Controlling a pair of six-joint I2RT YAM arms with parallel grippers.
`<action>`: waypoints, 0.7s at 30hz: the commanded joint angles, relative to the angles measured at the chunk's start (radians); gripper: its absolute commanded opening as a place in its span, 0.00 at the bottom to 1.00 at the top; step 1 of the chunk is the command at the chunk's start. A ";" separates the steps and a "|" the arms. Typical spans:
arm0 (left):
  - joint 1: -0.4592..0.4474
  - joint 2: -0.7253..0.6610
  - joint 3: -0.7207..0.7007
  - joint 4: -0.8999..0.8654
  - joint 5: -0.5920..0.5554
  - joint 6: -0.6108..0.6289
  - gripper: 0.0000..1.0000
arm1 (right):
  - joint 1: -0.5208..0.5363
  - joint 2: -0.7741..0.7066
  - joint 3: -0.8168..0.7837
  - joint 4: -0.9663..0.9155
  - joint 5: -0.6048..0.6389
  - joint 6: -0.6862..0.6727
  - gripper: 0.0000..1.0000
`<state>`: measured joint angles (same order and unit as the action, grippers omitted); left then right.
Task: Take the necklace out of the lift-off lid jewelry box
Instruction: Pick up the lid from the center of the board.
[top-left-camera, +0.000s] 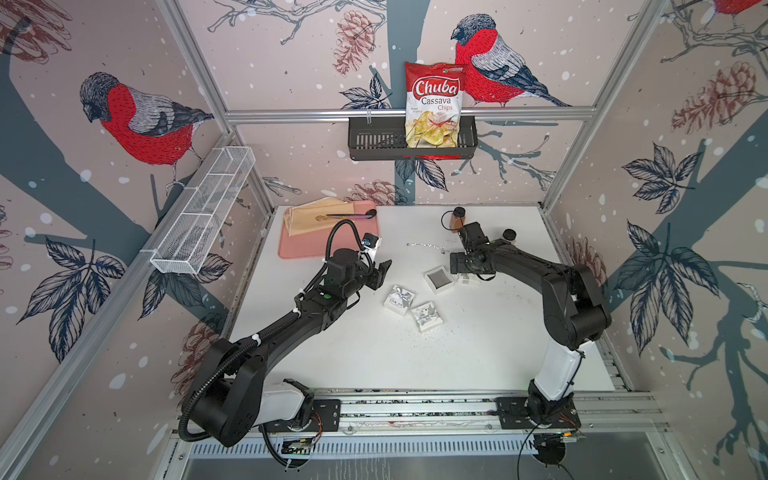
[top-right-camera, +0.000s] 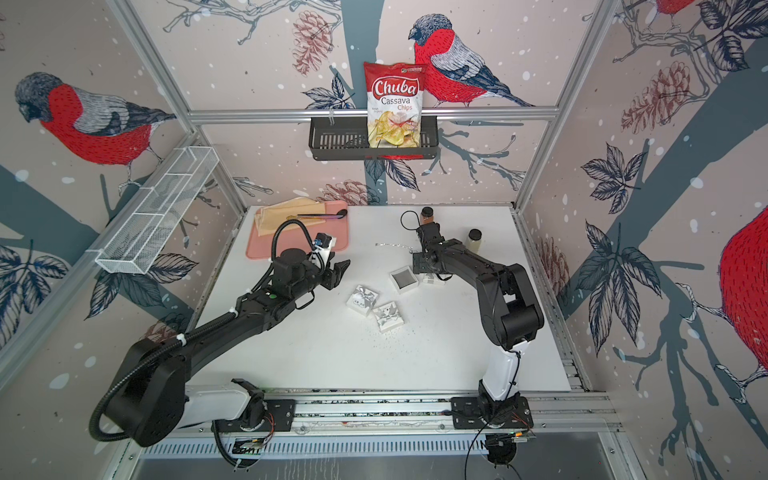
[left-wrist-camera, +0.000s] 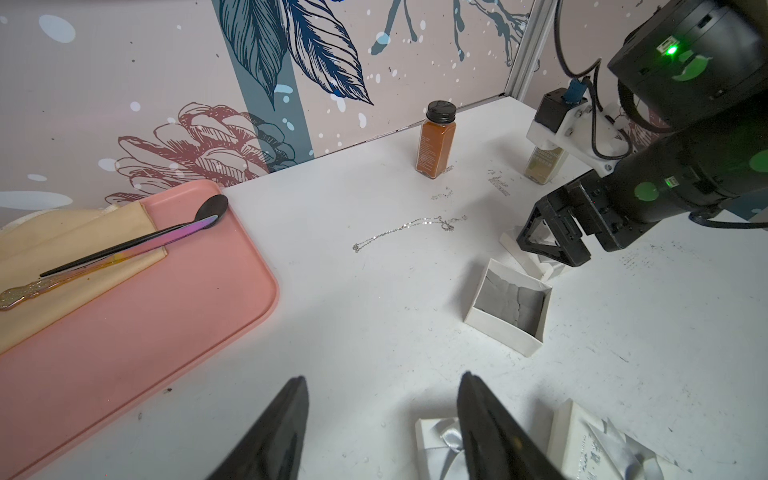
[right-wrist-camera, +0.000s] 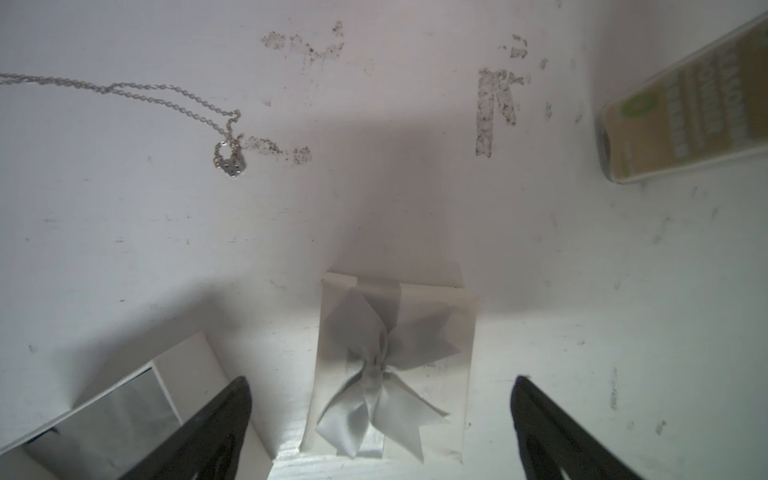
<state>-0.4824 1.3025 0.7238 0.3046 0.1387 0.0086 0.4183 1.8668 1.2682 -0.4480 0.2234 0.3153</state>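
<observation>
The thin silver necklace (top-left-camera: 424, 246) (left-wrist-camera: 409, 226) lies stretched out on the white table, outside any box; its pendant (right-wrist-camera: 230, 162) shows in the right wrist view. The open jewelry box base (top-left-camera: 438, 279) (left-wrist-camera: 509, 307) holds only a grey insert. Its white lid (right-wrist-camera: 390, 365), bow up, rests on the table beside the base. My right gripper (right-wrist-camera: 382, 380) hangs open over that lid, one finger on each side and apart from it. My left gripper (left-wrist-camera: 384, 377) (top-left-camera: 382, 272) is open and empty, left of the boxes.
Two closed white bow boxes (top-left-camera: 399, 300) (top-left-camera: 426, 316) sit in front of the open base. A pink tray (top-left-camera: 299, 247) with cloth and spoon is at the back left. Two spice bottles (top-left-camera: 458, 218) (top-left-camera: 509, 237) stand behind the right arm. Wall baskets hang above.
</observation>
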 joint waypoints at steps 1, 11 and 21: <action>0.003 -0.005 0.001 0.019 0.015 0.012 0.61 | -0.011 0.022 0.001 0.008 0.021 0.034 0.97; 0.003 0.003 0.001 0.018 0.015 0.021 0.61 | -0.032 0.061 -0.023 0.043 -0.041 0.050 0.92; 0.003 0.003 0.003 0.010 0.010 0.021 0.61 | -0.039 0.094 -0.009 0.003 -0.066 0.002 0.80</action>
<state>-0.4824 1.3045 0.7204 0.3023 0.1532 0.0269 0.3790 1.9514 1.2526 -0.4171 0.1608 0.3412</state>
